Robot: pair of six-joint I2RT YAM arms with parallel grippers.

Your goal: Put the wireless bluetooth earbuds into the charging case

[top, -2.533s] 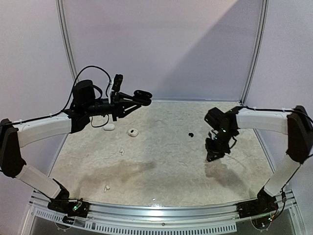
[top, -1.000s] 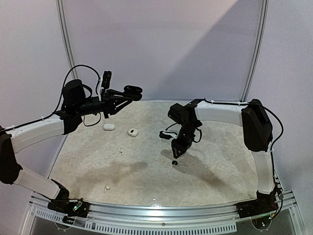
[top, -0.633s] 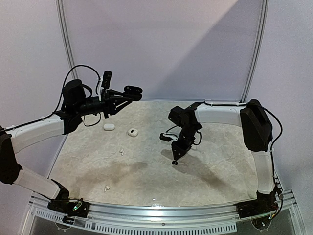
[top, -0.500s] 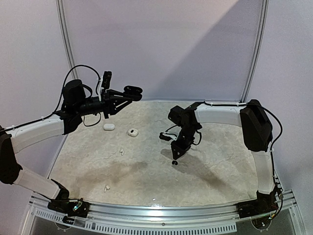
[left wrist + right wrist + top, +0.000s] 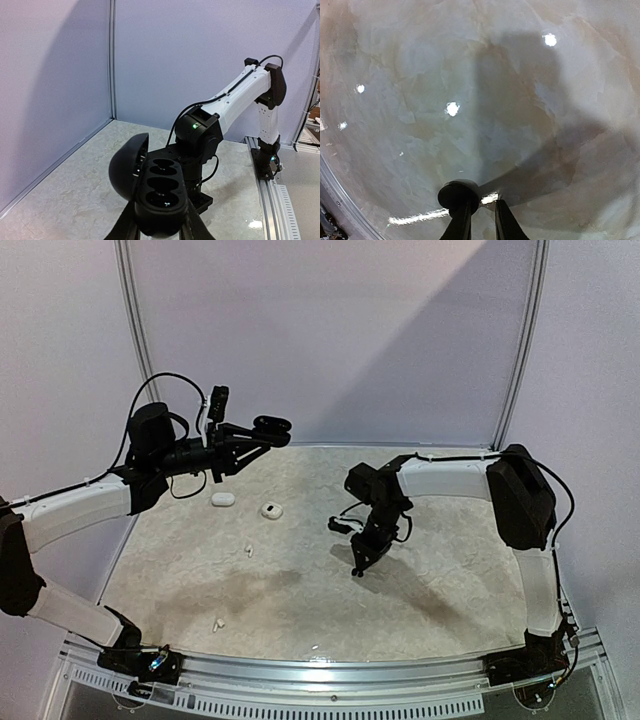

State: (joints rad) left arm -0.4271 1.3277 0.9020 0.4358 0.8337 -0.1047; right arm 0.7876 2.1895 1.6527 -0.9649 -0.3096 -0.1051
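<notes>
Left gripper [image 5: 159,227] clamps the open charging case [image 5: 161,196], wells empty in its wrist view. Only my right wrist view shows the black earbud [image 5: 458,192] at right gripper's [image 5: 481,207] left fingertip; grip unclear.

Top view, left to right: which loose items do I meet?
White case → white bud → round white case → right gripper, at a black bud. Left out for overlap: near white bud, black case in the left gripper.
</notes>
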